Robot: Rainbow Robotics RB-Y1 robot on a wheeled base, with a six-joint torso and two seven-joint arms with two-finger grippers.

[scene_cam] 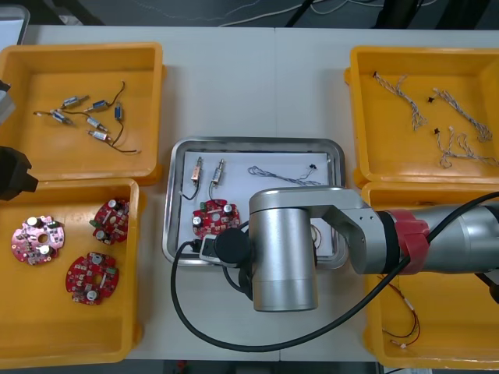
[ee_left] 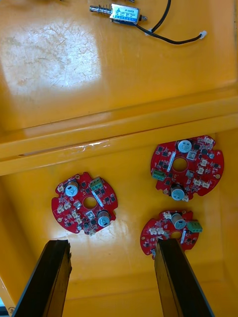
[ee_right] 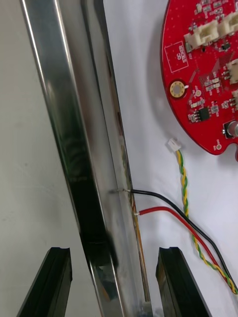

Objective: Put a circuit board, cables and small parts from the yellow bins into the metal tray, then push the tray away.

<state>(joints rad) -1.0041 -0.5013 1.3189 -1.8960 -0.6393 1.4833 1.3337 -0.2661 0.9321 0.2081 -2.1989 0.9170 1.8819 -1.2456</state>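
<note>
Right now I see my right tool (ee_right: 114, 257) spread wide, one black finger outside and one inside a rim of the shiny rectangular metal tray (ee_right: 64, 124). The tray holds a round red circuit board (scene_cam: 216, 217), two small metal parts (scene_cam: 207, 171) and a twisted blue and white cable (scene_cam: 284, 173). My left tool (ee_left: 111, 247) hangs spread above three more red boards (ee_left: 84, 203) in a yellow plastic bin (ee_left: 126, 168).

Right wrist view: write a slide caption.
Open right tool straddles the rim of the metal tray; circuit board and cables lie inside.
</note>
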